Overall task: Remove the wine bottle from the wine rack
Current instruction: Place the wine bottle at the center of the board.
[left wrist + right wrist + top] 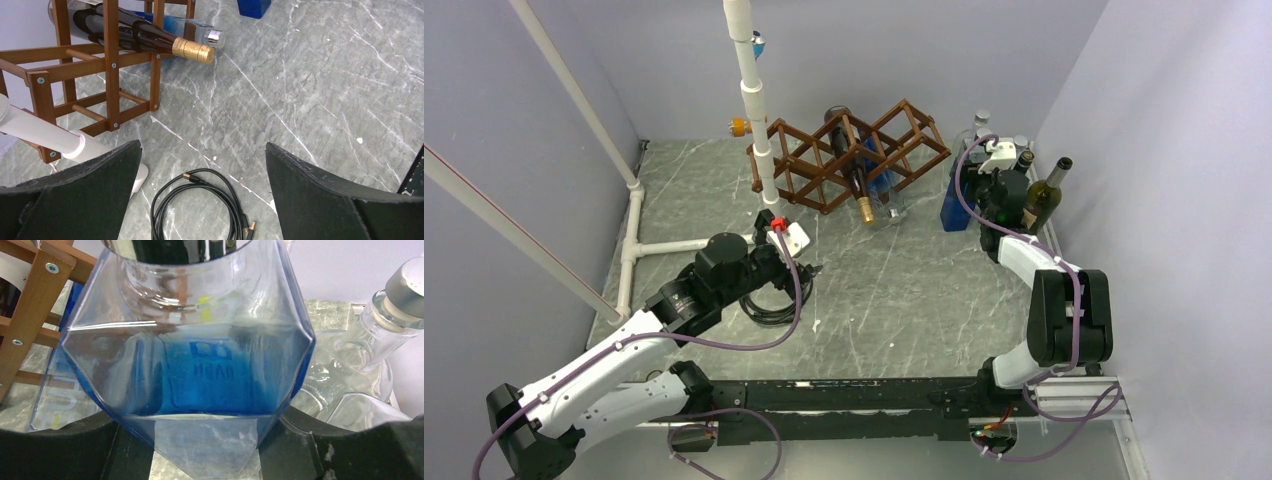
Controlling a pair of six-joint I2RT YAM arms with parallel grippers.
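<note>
On the grey marbled tabletop (pixel 904 290), the left gripper (pixel 202 165) hangs splayed wide near the wine rack (pixel 849 155), while the right gripper (pixel 207 455) clasps a blue glass bottle (pixel 200 365).

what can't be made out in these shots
Right wrist: top of the blue bottle, cut off by the upper edge; its lettering is blurred.
Left wrist: base of the dark bottle, cut off by the top edge behind the rack slats.
Top: label of the green bottle, too small.
</note>
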